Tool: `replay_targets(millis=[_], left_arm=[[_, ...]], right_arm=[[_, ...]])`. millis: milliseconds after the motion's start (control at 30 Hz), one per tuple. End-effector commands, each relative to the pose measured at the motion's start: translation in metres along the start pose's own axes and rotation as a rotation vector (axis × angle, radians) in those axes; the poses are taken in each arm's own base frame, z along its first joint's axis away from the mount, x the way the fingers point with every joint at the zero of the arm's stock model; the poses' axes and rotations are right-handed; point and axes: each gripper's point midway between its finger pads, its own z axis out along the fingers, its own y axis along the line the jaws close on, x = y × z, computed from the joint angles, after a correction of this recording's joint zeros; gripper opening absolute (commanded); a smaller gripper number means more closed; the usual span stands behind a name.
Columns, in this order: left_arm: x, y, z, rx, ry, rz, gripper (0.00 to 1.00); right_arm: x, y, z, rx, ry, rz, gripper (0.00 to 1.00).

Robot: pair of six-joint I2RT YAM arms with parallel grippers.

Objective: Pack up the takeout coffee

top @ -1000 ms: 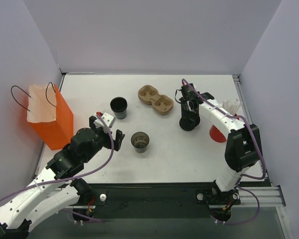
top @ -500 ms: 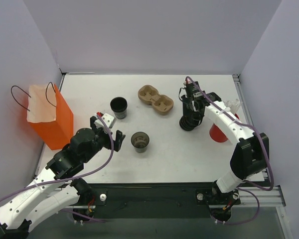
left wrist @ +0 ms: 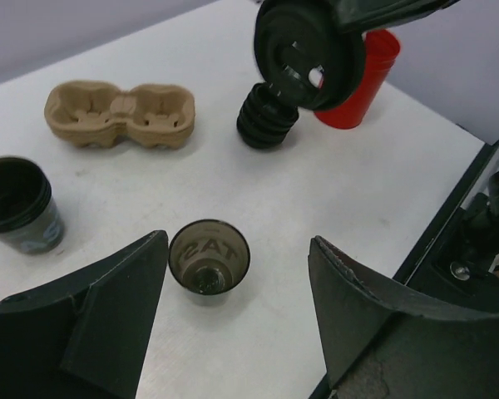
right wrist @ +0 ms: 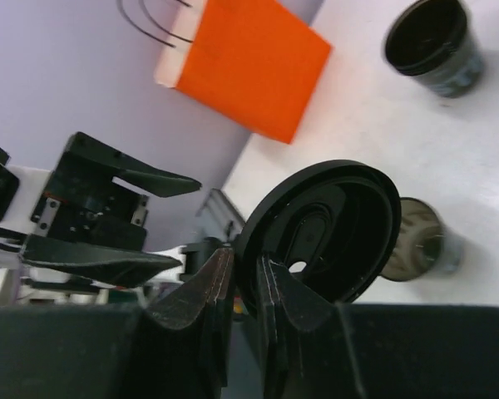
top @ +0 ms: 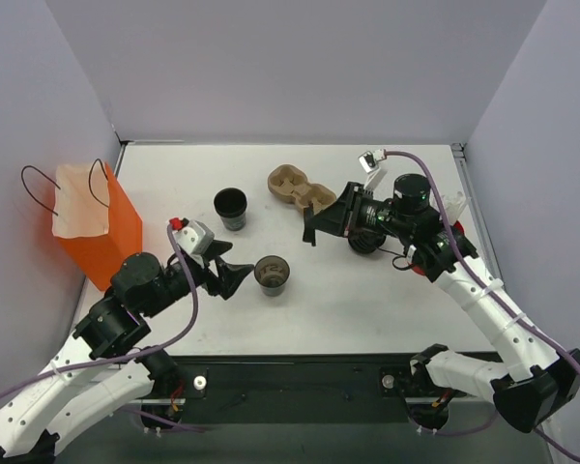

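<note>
The left gripper (top: 238, 274) stands wide open and empty, with the uncovered cup (left wrist: 208, 261) upright on the surface (top: 367, 300) just ahead of its fingertips, in line with the gap. Beyond that cup, the right gripper (right wrist: 244, 263) pinches a black lid (right wrist: 326, 229) by its rim, in the air beside the stack of lids (left wrist: 266, 125). Bare surface rings the cup. The near edge runs close past the left gripper's right jaw, and a second black cup (left wrist: 17, 204) sits off to its left.
</note>
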Motion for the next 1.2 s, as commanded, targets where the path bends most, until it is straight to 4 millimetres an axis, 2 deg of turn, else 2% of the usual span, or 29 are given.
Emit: replay_targets(millis=[0,33,67,100,267,333,400,433,467,533,567,633,667,733,767,833,900,1000,1067,1167], left_arm=[[-0.052,-0.041,-0.011,0.225,-0.191,0.134,0.77],[-0.053,-0.044,-0.010,0.246,-0.193,0.170,0.76],[-0.055,-0.047,-0.009,0.268,-0.192,0.186,0.75],[-0.055,-0.052,-0.008,0.292,-0.185,0.197,0.74],[-0.062,-0.069,-0.004,0.389,-0.160,0.197,0.72],[-0.058,-0.061,0.001,0.343,-0.132,0.172,0.70],[-0.060,-0.042,0.007,0.222,-0.118,0.121,0.71],[-0.049,-0.035,0.013,0.185,-0.057,0.072,0.70],[-0.057,-0.037,0.012,0.185,-0.055,0.056,0.70],[-0.051,-0.041,0.018,0.202,-0.006,-0.008,0.69],[-0.052,-0.045,0.018,0.215,0.000,-0.031,0.69],[-0.054,-0.054,0.016,0.260,0.006,-0.094,0.69],[-0.058,-0.054,0.016,0.268,-0.010,-0.112,0.70],[-0.061,-0.062,0.012,0.318,-0.017,-0.158,0.71],[-0.063,-0.058,0.011,0.315,-0.024,-0.172,0.73],[-0.064,-0.062,0.006,0.356,-0.017,-0.199,0.73],[-0.064,-0.058,0.004,0.348,-0.021,-0.206,0.73],[-0.065,-0.061,-0.005,0.370,-0.064,-0.126,0.73],[-0.073,-0.068,-0.017,0.415,-0.125,-0.054,0.74],[-0.084,-0.070,-0.021,0.423,-0.147,-0.007,0.74]], right_arm=[[-0.006,0.069,-0.003,-0.296,-0.016,0.167,0.10],[0.001,0.068,-0.001,-0.311,-0.004,0.210,0.10],[-0.006,0.080,-0.004,-0.374,-0.039,0.199,0.10],[-0.005,0.085,-0.005,-0.400,-0.029,0.241,0.10],[-0.002,0.091,-0.006,-0.461,-0.032,0.263,0.10],[0.001,0.095,-0.009,-0.493,-0.012,0.232,0.10],[0.007,0.098,-0.011,-0.520,0.010,0.188,0.11],[0.015,0.100,-0.015,-0.547,0.051,0.155,0.11],[0.014,0.106,-0.019,-0.588,0.043,0.117,0.11],[0.022,0.107,-0.021,-0.640,0.078,0.117,0.10],[0.022,0.119,-0.032,-0.714,0.089,0.109,0.10],[0.025,0.124,-0.036,-0.782,0.108,0.118,0.09],[0.022,0.136,-0.050,-0.871,0.082,0.064,0.09],[0.025,0.142,-0.058,-0.938,0.142,0.118,0.08],[0.025,0.151,-0.071,-1.016,0.118,0.055,0.08],[0.029,0.149,-0.067,-1.011,0.165,0.065,0.07],[0.030,0.144,-0.062,-0.979,0.178,0.074,0.05],[0.027,0.140,-0.055,-0.937,0.157,0.077,0.05],[0.023,0.136,-0.045,-0.883,0.135,0.085,0.06],[0.018,0.130,-0.034,-0.819,0.115,0.097,0.08]])
